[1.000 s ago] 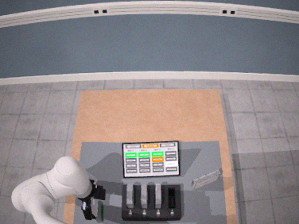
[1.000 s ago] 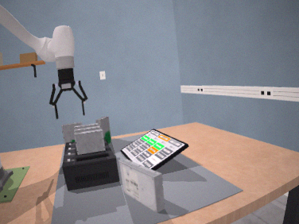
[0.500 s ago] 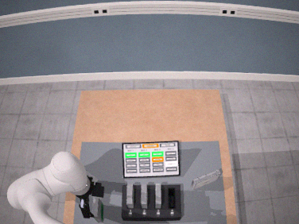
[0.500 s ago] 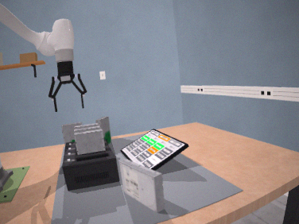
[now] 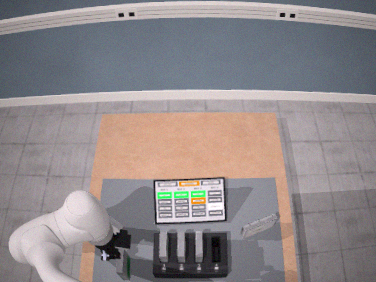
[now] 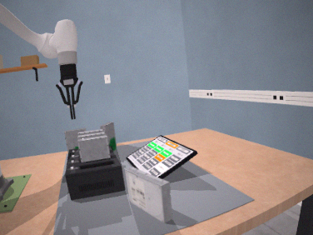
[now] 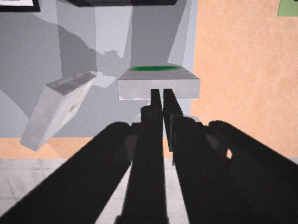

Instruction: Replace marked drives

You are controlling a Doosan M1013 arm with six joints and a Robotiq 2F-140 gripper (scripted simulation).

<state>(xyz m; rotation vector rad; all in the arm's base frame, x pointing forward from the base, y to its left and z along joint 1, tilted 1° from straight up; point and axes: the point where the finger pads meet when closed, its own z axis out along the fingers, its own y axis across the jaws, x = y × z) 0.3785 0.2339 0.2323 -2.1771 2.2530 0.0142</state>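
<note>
Drive with a green patch (image 5: 125,266) (image 6: 75,137) (image 7: 159,89) stands upright below the pincer (image 5: 114,255) (image 6: 72,117) (image 7: 161,102), which is closed on nothing. Another drive (image 6: 109,131) (image 7: 57,112) leans nearby. Beside them, lower than the pincer, the dock (image 5: 190,271) (image 6: 96,183) (image 7: 125,2) holds three drives (image 5: 181,246) (image 6: 94,147).

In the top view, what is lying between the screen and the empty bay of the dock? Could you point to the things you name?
Between the screen (image 5: 190,220) and the empty bay (image 5: 216,248), the top view shows only a narrow strip of grey mat (image 5: 252,202) and the dock's (image 5: 190,273) dark rim.
</note>
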